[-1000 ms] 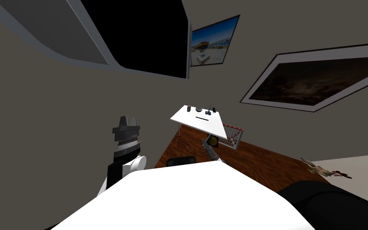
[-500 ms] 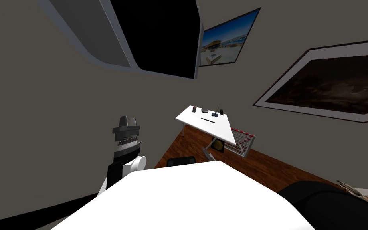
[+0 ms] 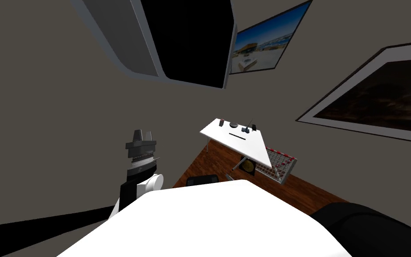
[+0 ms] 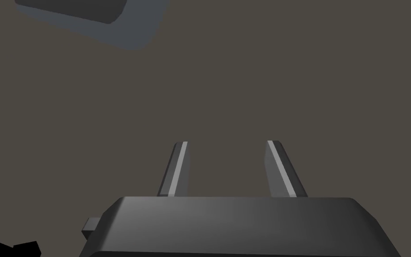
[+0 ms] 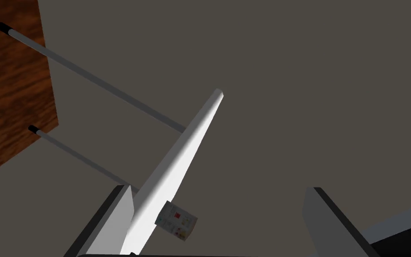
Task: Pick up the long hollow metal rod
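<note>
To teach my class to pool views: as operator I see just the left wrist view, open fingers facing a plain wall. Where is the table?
Observer: In the head view the white table stands ahead, right of the left gripper.
Operator: Anything rod-like on it?
Observer: A thin dark bar lies flat among small dark items.
Operator: And the right gripper?
Observer: The right gripper is open, near the table's edge.

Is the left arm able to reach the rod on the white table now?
Probably not: the rod lies on the white table well ahead, and the open left gripper is far short of it.
</note>
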Available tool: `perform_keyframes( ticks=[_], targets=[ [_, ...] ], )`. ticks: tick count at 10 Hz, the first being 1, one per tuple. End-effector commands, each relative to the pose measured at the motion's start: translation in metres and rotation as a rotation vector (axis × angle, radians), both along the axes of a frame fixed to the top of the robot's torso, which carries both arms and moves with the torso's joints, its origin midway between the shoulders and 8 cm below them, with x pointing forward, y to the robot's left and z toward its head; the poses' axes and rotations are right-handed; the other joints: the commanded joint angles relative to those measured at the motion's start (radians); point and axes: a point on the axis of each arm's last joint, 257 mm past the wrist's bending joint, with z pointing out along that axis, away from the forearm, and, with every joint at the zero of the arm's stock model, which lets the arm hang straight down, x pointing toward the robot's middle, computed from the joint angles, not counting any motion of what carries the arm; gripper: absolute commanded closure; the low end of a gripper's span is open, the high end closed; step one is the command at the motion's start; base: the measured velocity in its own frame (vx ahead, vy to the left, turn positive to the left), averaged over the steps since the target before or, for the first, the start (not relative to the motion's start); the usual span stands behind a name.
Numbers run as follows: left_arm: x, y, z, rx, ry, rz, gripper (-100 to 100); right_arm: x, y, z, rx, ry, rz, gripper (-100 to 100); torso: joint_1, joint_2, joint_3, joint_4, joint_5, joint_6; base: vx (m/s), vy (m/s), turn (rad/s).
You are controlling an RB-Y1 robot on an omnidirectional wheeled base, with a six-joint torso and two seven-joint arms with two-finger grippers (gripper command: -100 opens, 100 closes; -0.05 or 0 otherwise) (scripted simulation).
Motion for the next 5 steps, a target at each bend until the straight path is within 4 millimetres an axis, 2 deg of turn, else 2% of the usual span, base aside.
perform_keyframes(
  ticks=[1,2,3,4,5],
  targets=[
    [0.000,0.000,0.000,0.000,0.000,0.000,0,-0.024,-0.011,-0.021,-0.026,0.069,0.009,-100,0.000,0.000,0.000,0.000,0.000,0.000,0.024,0.025,0.237],
    [0.000,0.000,0.000,0.000,0.000,0.000,0,-0.058,-0.013,-0.040,-0.049,0.149,0.046,-100,0.000,0.000,0.000,0.000,0.000,0.001,0.032,0.037,0.384],
    [0.000,0.000,0.000,0.000,0.000,0.000,0,-0.068,-0.021,-0.051,-0.065,0.181,0.040,-100,0.000,-0.001,-0.001,0.000,0.000,0.000,0.029,0.018,0.254],
    [0.000,0.000,0.000,0.000,0.000,0.000,0,-0.069,-0.022,-0.053,-0.067,0.186,0.039,-100,0.000,-0.001,-0.001,0.000,0.000,0.001,0.015,0.004,0.040],
    [0.000,0.000,0.000,0.000,0.000,0.000,0,-0.105,-0.024,-0.067,-0.089,0.264,0.079,-100,-0.001,0.000,0.000,0.000,0.000,0.001,0.030,0.026,0.394]
  ],
)
